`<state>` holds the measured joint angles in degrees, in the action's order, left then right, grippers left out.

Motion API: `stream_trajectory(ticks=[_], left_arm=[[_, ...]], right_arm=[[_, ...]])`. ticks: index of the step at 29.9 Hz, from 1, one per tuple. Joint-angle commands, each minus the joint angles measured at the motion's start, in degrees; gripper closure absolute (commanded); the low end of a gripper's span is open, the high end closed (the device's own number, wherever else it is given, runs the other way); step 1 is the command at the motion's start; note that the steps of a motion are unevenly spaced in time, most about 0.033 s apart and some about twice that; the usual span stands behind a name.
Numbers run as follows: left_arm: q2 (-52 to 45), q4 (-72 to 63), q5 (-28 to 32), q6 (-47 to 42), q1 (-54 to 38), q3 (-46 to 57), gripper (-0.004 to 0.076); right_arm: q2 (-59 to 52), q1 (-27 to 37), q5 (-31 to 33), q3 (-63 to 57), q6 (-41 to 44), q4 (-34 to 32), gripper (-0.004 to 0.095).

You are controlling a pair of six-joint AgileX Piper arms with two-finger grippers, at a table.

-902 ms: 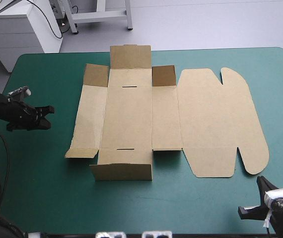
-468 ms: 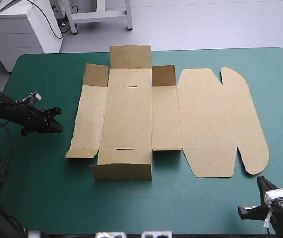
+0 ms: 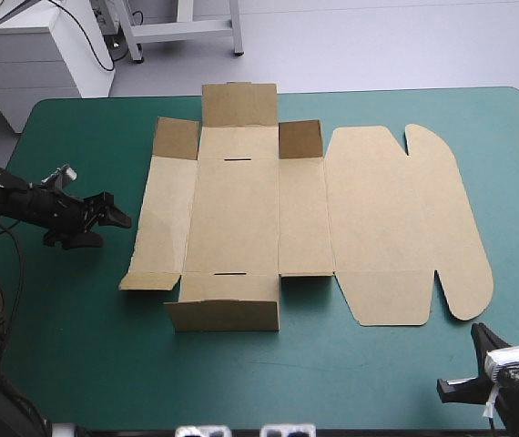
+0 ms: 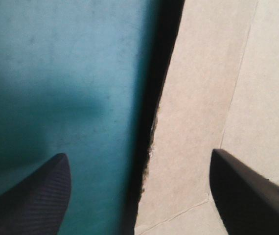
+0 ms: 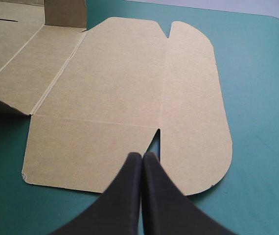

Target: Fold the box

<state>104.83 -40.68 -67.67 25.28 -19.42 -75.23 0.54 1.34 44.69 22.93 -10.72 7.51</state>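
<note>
Box [image 3: 259, 218], high view: the brown sheet lies spread on the cover [image 3: 77, 346], ahead of both claws. The two end flaps [image 3: 224, 314] and the two far corner tabs [image 3: 300, 139] stand raised. The side panel [image 3: 164, 214] nearest the left claw [image 3: 114, 217] lies almost flat. The lid [image 3: 396, 218], with its rounded ears, lies flat on the side nearer the right claw [image 3: 480, 339]. The left claw sits just beside the side panel's outer edge. The right claw rests near the lid's corner, apart from it.

Left wrist view: the left claw [image 4: 138, 155] is wide open and holds nothing. The box's edge runs ahead between its fingers, one over the cover and one over the board, with a dark shadow along that edge.

Right wrist view: the right claw [image 5: 142, 161] is pinched to a single point and holds nothing. The lid's slit lies just ahead of the tip, with flat board beyond.

Progress, as judged: early. Only flaps and tabs are lifted. Neither side wall is up, nothing is tucked, and the lid is untouched. The left claw seems placed to raise the side panel first. Both walls are yet to be raised, and both end flaps are yet to be tucked.
</note>
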Motion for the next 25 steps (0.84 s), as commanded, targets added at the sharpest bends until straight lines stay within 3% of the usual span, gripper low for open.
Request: stream_trajectory(ticks=[1, 20, 25], left_arm=[[-1.14, -3.97, -0.83, 0.15, 2.44, -1.22, 0.0157], [3.41, -6.95, -2.16, 0.15, 13.69, -1.22, 0.0158], [3.41, -10.65, -2.94, 0.15, 13.71, -1.22, 0.0212]], right_arm=[[1.39, 0.32, -4.09, 1.65, -0.48, 0.45, 0.0928], [1.39, 0.32, -4.09, 1.65, -0.48, 0.45, 0.0928], [1.39, 0.32, -4.09, 1.65, -0.48, 0.45, 0.0928]])
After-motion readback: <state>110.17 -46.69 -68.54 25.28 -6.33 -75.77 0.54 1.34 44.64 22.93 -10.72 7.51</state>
